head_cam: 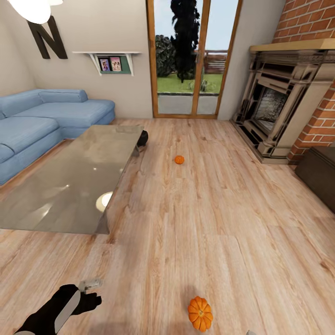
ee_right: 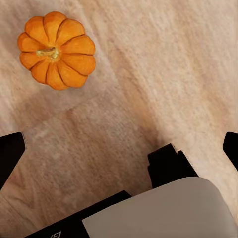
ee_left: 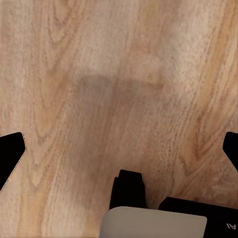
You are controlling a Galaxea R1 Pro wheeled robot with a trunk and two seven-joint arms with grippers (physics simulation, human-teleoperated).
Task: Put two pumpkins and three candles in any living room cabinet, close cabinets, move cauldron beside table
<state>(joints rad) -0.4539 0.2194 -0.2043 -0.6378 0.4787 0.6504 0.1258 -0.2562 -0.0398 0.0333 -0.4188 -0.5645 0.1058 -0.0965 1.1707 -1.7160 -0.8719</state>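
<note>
A large dark letter "N" (head_cam: 46, 39) hangs on the wall at the upper left of the head view, above the blue sofa (head_cam: 42, 121). 1 pumpkin (head_cam: 200, 313) lies on the wooden floor (head_cam: 223, 223) at the bottom centre, another pumpkin (head_cam: 179, 159) sits farther off mid-frame, with bare planks between them. The black cauldron (head_cam: 143, 138) stands at the glass table's (head_cam: 70, 181) far corner. The dark cabinet (head_cam: 321, 179) lies at the right edge. The left pincer (ee_left: 119, 148) and right pincer (ee_right: 119, 148) both hang spread apart over the floor, holding nothing.
</note>
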